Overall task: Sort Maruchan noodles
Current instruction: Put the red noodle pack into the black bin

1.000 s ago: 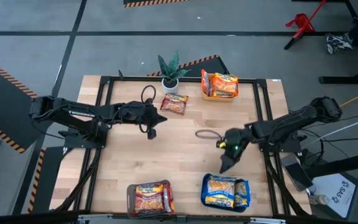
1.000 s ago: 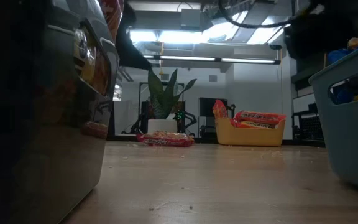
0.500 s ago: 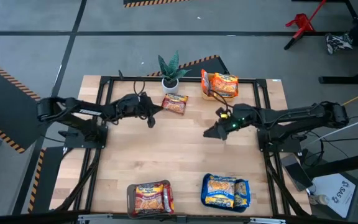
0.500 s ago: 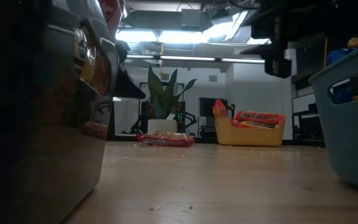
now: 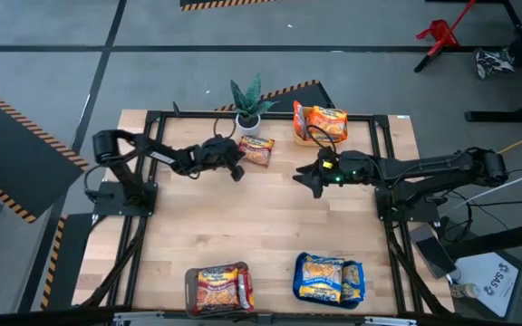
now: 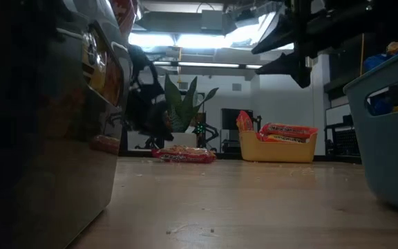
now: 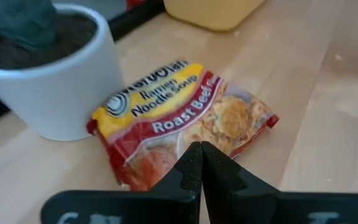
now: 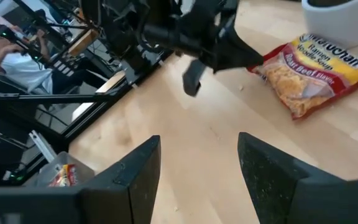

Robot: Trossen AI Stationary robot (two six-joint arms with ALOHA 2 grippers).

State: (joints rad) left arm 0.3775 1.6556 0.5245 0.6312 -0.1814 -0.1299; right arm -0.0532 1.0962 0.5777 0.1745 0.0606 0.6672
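One Maruchan noodle packet (image 5: pixel 256 151), red and yellow and labelled Roast Beef, lies flat on the table against the white plant pot (image 7: pixel 48 81). My left gripper (image 5: pixel 236 171) is shut, with its tips (image 7: pixel 201 152) at the packet's (image 7: pixel 185 121) near edge. My right gripper (image 5: pixel 307 177) is open and empty. It hovers to the packet's right, with its fingers wide apart (image 8: pixel 201 174), and looks across at the packet (image 8: pixel 316 71) and the left gripper (image 8: pixel 229 46). More packets fill three trays. My left gripper points its shut fingertips (image 7: pixel 194 163) at the packet's near edge (image 7: pixel 166 168), slanting down from the table's left. I cannot tell whether they touch the packet, which lies flat on the table.
A yellow tray (image 5: pixel 320 138) of orange packets stands at the far edge, right of the potted plant (image 5: pixel 247 107). A brown tray (image 5: pixel 191 288) and a blue-packet tray (image 5: pixel 329 278) stand at the near edge. Bare wood lies in the middle. A person (image 8: pixel 8 53) sits beyond the table.
My left gripper has moved toward the far right and down to the loose packet by the pot. My right gripper has risen from near the blue-packet tray and travelled toward the far edge and slightly left, ending well above the packet's height.
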